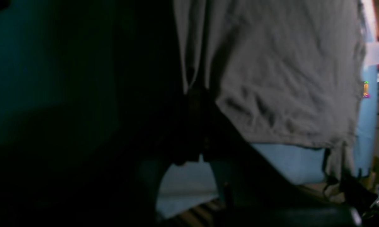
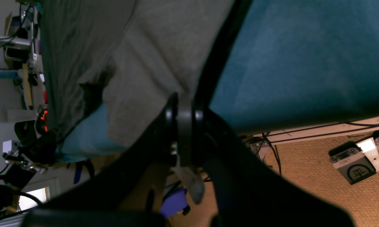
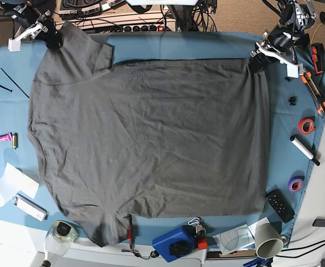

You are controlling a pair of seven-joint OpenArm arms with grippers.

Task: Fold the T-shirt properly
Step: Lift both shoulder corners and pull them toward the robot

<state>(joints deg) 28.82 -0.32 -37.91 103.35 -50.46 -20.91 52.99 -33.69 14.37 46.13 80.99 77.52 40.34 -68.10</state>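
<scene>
The dark grey T-shirt (image 3: 151, 139) lies spread flat on the blue-teal tablecloth (image 3: 179, 44), sleeves to the left and hem to the right in the base view. My right gripper (image 3: 53, 40) is at the far left sleeve and looks shut on its cloth; in the right wrist view the gripper (image 2: 183, 107) pinches the T-shirt (image 2: 151, 56) at its edge. My left gripper (image 3: 258, 60) is at the far right hem corner. In the left wrist view the gripper (image 1: 194, 94) is dark, and the T-shirt (image 1: 277, 72) bunches into it.
Along the right edge lie an orange utility knife (image 3: 316, 92), a red tape roll (image 3: 305, 125), a white marker (image 3: 305, 150), a purple tape roll (image 3: 295, 184) and a black remote (image 3: 279, 204). A blue device (image 3: 176, 245) and a paper cup (image 3: 268, 240) are in front. White paper (image 3: 9, 183) lies left.
</scene>
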